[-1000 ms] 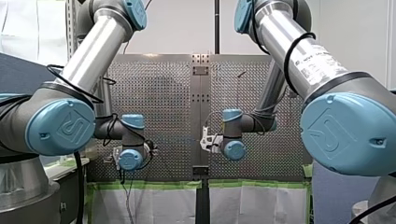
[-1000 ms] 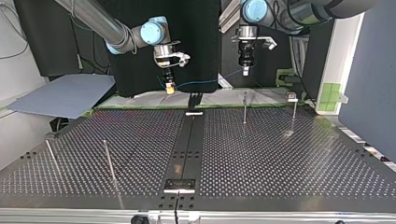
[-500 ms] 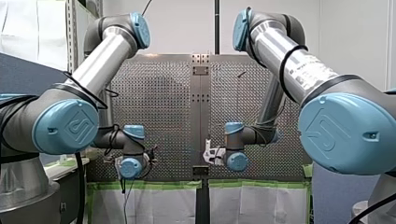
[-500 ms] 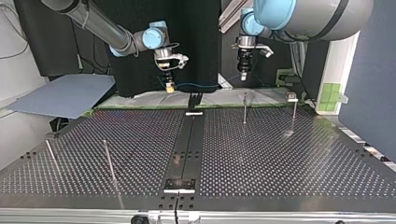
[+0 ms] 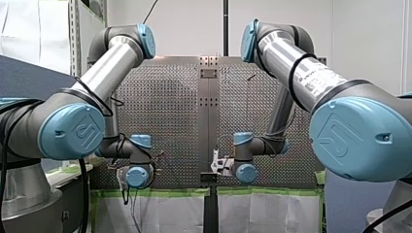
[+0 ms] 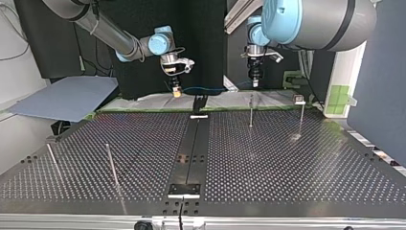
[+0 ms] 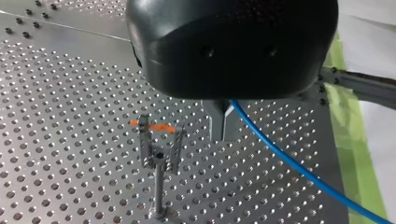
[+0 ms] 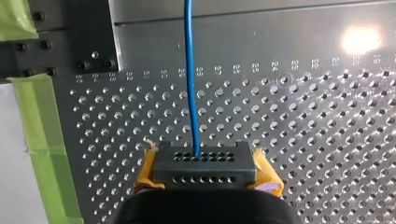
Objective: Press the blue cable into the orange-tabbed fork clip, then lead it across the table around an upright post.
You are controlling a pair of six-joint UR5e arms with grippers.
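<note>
Saw my right gripper (image 6: 176, 92) farthest from the fork clip (image 7: 159, 148), yellow pads pinched on the dark grey block at the end of the blue cable (image 8: 189, 70). Traced that cable through the air toward the clip with a slight sag, clear of the tabletop (image 6: 268, 158). Found my left gripper (image 7: 222, 134) just beside the clip, fingers pressed together on the cable, not yet over the prongs with the orange tab (image 7: 152, 126). Judged the cable light, thin and limp, likely to slip in a loose pinch; best taken close on either side of the clip and kept taut for pressing in. Noted an upright post (image 6: 250, 111), cable not yet around it.
</note>
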